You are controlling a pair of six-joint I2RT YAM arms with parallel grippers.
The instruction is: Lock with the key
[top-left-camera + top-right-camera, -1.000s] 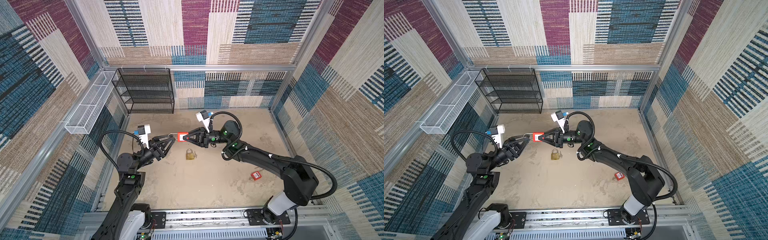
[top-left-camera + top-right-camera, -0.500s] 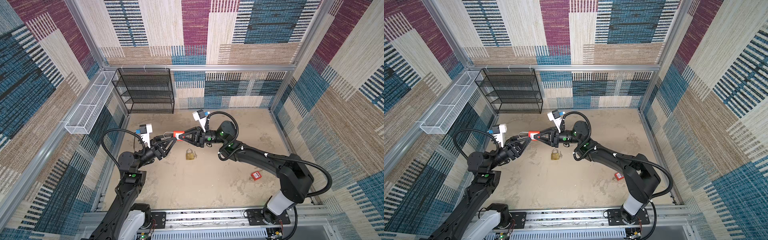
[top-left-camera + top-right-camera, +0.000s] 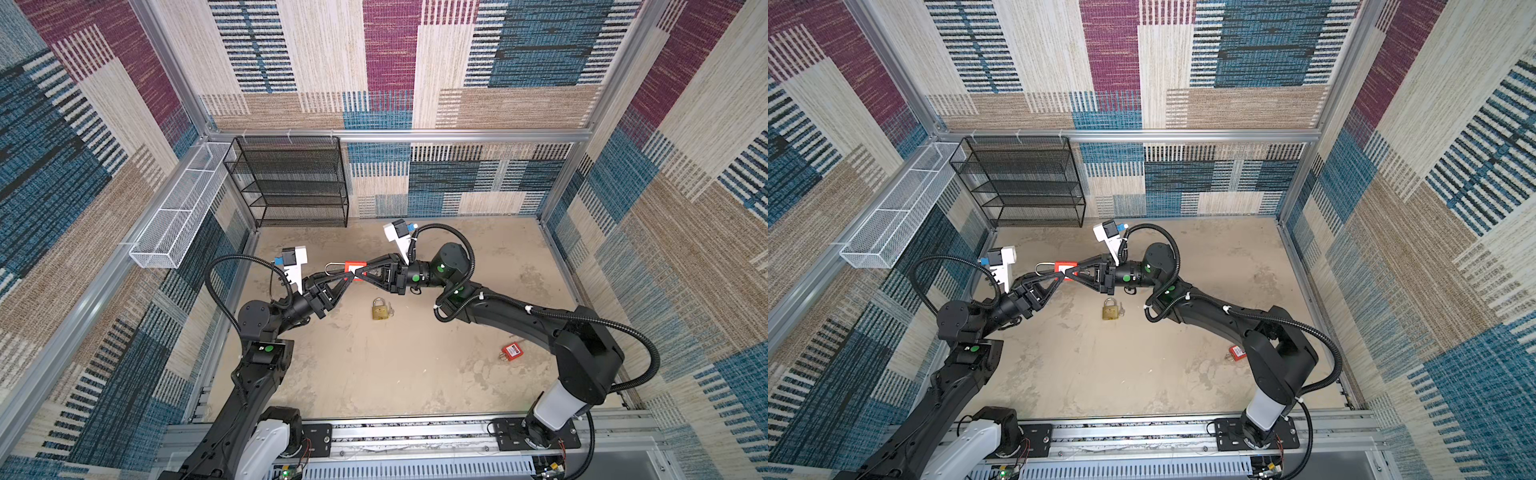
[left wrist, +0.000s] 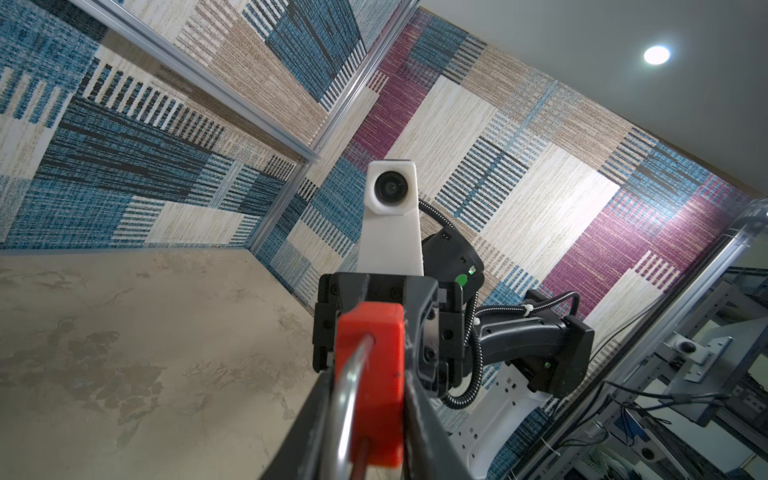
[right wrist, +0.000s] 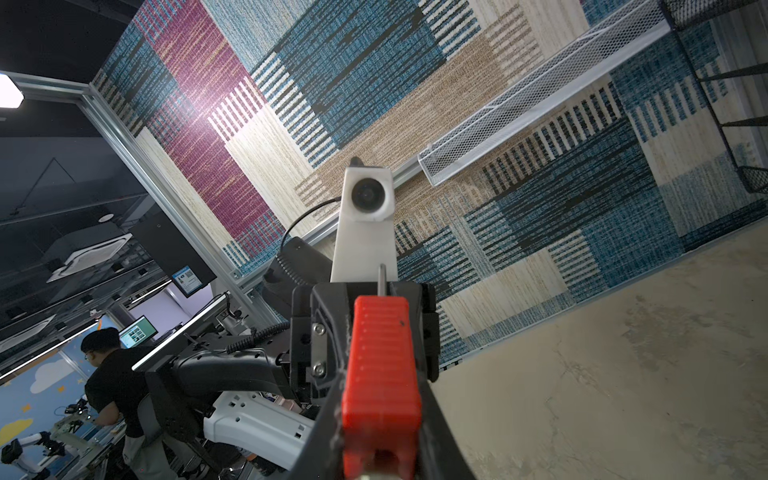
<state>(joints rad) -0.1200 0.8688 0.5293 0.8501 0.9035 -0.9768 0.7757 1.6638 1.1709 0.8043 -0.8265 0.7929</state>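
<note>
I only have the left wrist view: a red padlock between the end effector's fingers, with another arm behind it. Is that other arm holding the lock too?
Observer: Yes. In the right wrist view the right end effector has its fingers on both sides of the red padlock.
Operator: Is anything lying below them?
Observer: A brass padlock lies on the floor, with a key beside it.
Operator: Any more locks?
Observer: A small red padlock lies beside the right arm.

Beige tabletop [image 3: 374, 374], brass padlock [image 3: 378, 309] near middle, small red padlock [image 3: 512, 351] at right, black mesh rack [image 3: 291, 183] at back
</note>
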